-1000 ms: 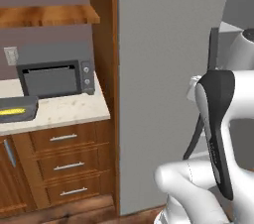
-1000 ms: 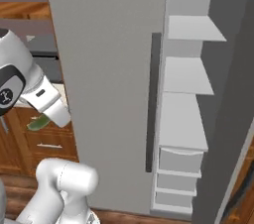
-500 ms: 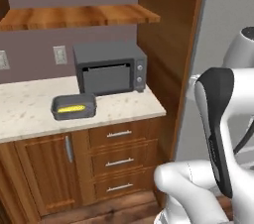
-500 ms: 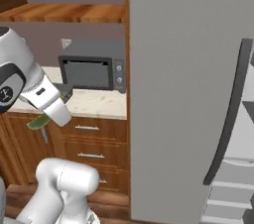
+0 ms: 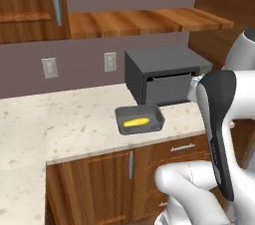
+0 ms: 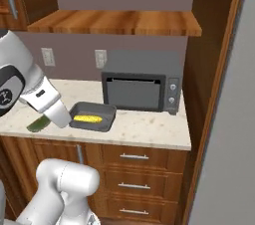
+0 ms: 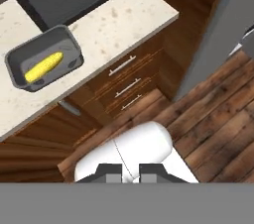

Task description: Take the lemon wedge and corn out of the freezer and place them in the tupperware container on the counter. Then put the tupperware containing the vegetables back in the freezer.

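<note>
The tupperware container is a shallow dark-grey tray on the cream counter, in front of the toaster oven. The corn lies inside it. My gripper hangs in front of the counter, above my own arm's base, shut. A small olive-green piece, the lemon wedge, sticks out below my hand. The freezer's grey door stands at the right.
A dark-grey toaster oven sits against the wall behind the tray. A wooden shelf hangs above it. Drawers lie below the counter, and a wood panel separates counter and freezer. Bare counter stretches left.
The whole picture has shifted: the cameras moved left, so the freezer slid off to the right and the counter with the tray came to the middle. The green piece stayed at my hand.
</note>
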Robot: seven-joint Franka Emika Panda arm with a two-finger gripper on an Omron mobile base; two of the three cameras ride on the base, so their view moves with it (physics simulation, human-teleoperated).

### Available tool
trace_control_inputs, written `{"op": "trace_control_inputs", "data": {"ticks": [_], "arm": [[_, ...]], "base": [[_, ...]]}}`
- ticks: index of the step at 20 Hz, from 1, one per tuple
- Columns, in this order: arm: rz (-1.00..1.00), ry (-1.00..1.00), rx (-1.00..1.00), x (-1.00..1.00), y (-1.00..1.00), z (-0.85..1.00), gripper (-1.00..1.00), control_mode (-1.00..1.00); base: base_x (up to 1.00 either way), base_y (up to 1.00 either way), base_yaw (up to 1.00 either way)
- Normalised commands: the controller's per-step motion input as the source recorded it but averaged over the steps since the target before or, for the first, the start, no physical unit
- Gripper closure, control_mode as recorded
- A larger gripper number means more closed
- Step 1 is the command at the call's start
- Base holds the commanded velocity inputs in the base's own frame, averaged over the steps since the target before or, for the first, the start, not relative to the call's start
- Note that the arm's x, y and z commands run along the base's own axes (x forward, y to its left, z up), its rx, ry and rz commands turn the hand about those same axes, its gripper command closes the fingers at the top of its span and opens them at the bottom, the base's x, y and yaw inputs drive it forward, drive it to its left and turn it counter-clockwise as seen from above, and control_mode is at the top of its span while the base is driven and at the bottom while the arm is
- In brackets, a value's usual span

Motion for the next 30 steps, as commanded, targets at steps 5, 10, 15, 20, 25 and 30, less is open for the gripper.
{"op": "trace_control_inputs", "data": {"ticks": [5, 10, 15, 20, 25, 30], "arm": [[0.00, 0.02, 0.00, 0.10, 0.06, -0.02, 1.00, -1.00], [-0.02, 0.06, 0.00, 0.58, 0.02, -0.36, 1.00, -1.00], [-0.03, 0.04, 0.00, 0.57, 0.00, -0.66, 1.00, -1.00], [-0.04, 0.04, 0.00, 0.65, 0.00, -0.83, 1.00, -1.00], [-0.08, 0.03, 0.00, 0.80, -0.01, -0.59, 1.00, -1.00], [-0.09, 0.01, 0.00, 0.55, -0.14, -0.38, 1.00, -1.00]], "base": [[0.65, 0.64, -0.01], [0.00, 0.00, 0.00], [0.00, 0.00, 0.00], [0.00, 0.00, 0.00], [0.00, 0.00, 0.00], [0.00, 0.00, 0.00]]}}
